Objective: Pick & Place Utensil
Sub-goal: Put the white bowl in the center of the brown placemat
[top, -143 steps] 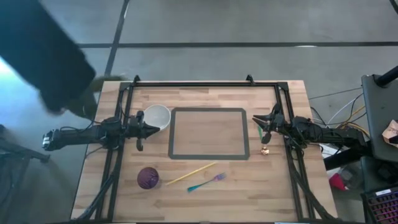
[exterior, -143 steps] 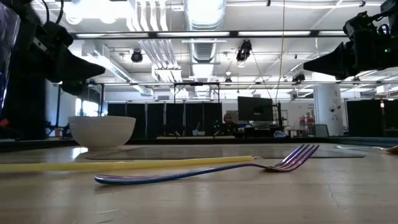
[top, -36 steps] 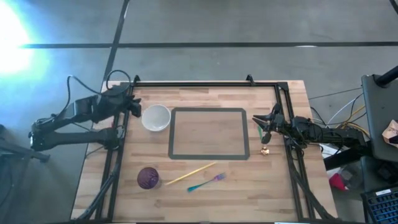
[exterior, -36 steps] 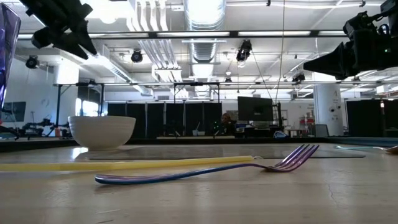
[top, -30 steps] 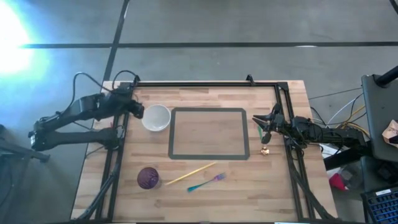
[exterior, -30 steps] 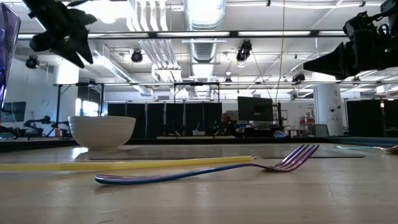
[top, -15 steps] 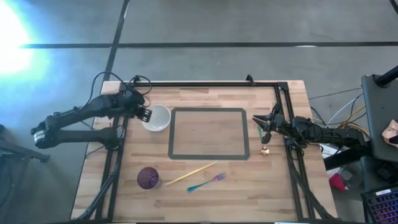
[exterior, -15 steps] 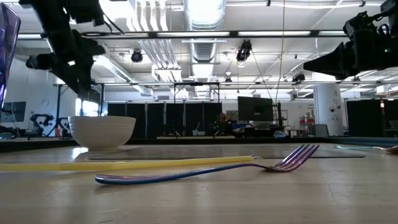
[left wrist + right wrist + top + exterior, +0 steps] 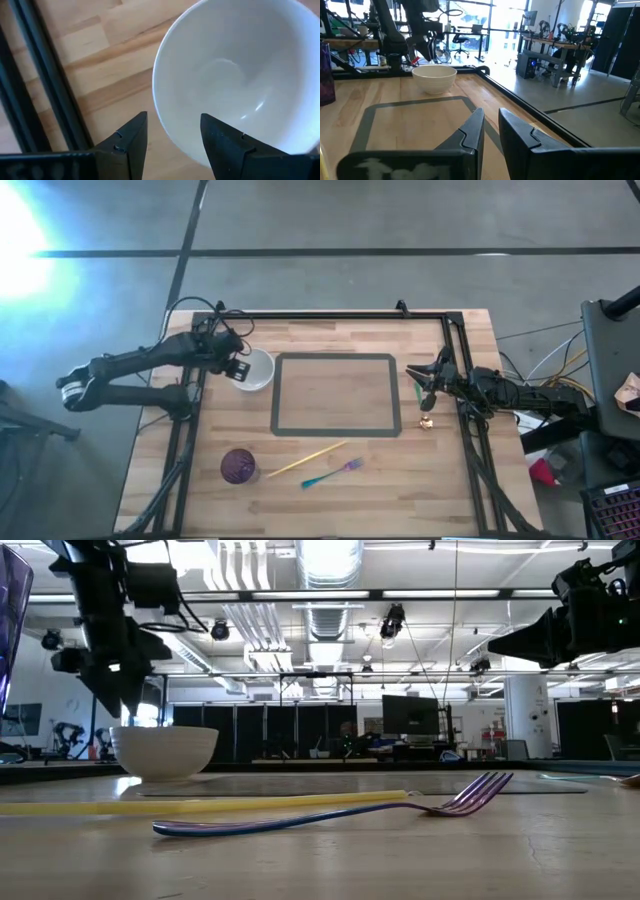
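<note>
**The left gripper is over the bowl, not the fork**

The fork [image 9: 333, 473], blue at the handle and purple at the prongs, lies flat on the wooden table [image 9: 440, 490] in the lower middle of the high view; nothing holds it; just beside it, up and to the left, lies a thin yellow stick [image 9: 308, 459], and I cannot tell if the two touch; the purple cup [image 9: 238, 466] stands to the lower left, well apart from the fork; the grey mat [image 9: 336, 393] sits in the middle of the frame, bare.

The left gripper [image 9: 237, 368] hangs in the upper left, over the near rim of the white bowl [image 9: 254, 370]; its fingers [image 9: 128, 141] are spread apart, with the rim showing between them; the right gripper [image 9: 421, 383] waits at the right edge of the mat with its fingers nearly together and nothing in them.

What could go wrong: if the left gripper drops here, a finger may hit the rim and tip or push the bowl; it may grab the bowl and not a utensil; later, reaching for the fork, the fingers could nudge the stick or pinch both, since they lie so close; the flat, thin fork may slip out.
</note>
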Motion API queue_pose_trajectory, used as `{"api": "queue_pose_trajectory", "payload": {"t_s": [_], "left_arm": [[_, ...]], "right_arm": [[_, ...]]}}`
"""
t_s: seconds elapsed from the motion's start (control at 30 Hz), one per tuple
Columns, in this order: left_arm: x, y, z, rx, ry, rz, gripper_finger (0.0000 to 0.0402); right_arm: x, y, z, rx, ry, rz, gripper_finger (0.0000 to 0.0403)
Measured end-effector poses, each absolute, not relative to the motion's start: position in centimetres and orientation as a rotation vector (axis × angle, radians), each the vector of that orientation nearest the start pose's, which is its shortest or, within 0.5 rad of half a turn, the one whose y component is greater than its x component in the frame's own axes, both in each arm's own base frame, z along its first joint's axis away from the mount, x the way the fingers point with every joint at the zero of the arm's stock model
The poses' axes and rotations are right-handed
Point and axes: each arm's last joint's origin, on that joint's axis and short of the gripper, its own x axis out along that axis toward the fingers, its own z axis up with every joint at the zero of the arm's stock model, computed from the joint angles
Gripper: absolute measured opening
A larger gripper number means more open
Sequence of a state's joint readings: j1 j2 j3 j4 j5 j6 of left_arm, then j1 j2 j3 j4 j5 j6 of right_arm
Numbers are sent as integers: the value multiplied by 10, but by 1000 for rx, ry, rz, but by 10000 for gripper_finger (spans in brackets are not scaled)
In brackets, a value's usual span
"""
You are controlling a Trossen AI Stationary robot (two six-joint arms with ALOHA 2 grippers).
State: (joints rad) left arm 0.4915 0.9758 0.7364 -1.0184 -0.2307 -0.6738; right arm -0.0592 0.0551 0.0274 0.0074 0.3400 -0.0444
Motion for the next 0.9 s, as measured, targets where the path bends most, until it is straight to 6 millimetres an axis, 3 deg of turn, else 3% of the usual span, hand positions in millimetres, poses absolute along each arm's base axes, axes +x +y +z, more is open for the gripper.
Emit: {"api": "queue_pose_trajectory", "payload": {"t_s": [0.9], "left_arm": [[149, 93, 203, -696, 1145, 1077, 175]], "right_arm": [[97, -15, 169, -47, 29, -399, 52]]}}
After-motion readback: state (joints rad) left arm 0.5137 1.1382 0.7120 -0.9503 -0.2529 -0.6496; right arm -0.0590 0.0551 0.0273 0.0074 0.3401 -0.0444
